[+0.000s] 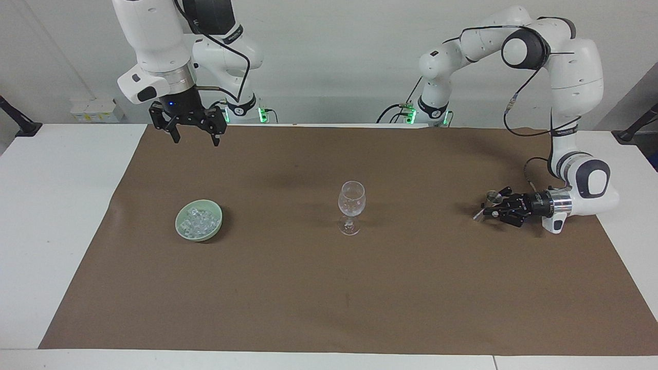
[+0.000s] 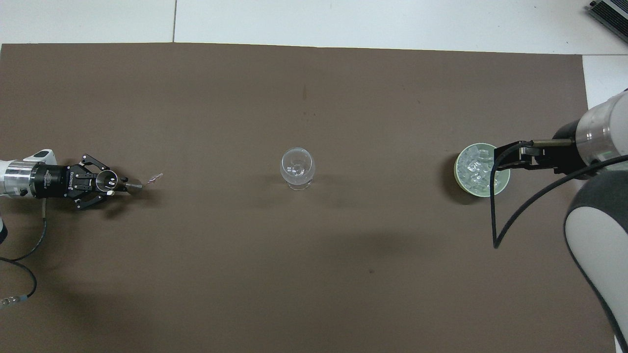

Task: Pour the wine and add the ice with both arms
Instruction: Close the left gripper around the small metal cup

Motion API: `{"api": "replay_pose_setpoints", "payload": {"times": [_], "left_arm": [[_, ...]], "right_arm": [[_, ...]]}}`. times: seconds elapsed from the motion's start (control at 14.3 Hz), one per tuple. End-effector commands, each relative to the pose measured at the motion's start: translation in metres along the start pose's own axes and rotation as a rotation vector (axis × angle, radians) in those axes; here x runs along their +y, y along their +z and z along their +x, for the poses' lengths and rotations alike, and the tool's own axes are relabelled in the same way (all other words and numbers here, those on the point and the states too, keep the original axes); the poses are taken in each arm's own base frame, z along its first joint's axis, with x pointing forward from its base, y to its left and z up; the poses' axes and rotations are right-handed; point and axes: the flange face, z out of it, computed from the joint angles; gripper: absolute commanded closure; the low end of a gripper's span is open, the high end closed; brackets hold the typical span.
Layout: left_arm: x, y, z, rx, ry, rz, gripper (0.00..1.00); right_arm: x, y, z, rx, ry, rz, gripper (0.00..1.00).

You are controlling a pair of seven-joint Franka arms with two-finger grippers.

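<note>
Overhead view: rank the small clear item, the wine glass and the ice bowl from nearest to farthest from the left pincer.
1. small clear item, at the tips of the left pincer.
2. wine glass, mid-table.
3. bowl of ice, at the right arm's end, under the raised right pincer.
</note>
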Motion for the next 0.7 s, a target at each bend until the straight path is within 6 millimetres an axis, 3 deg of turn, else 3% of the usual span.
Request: {"api": "replay_pose_setpoints", "payload": {"times": [0.0, 0.63], "left_arm": [[0.003, -0.005, -0.002, -0.025, 0.015, -0.014, 1.00], [0.016, 0.008, -0.018, -0.054, 0.038, -0.028, 1.00]], "right_arm": [[0.003, -0.001, -0.007, -0.008, -0.012, 0.013, 0.00], [0.003, -0.001, -0.007, -0.008, -0.012, 0.013, 0.00]]}}
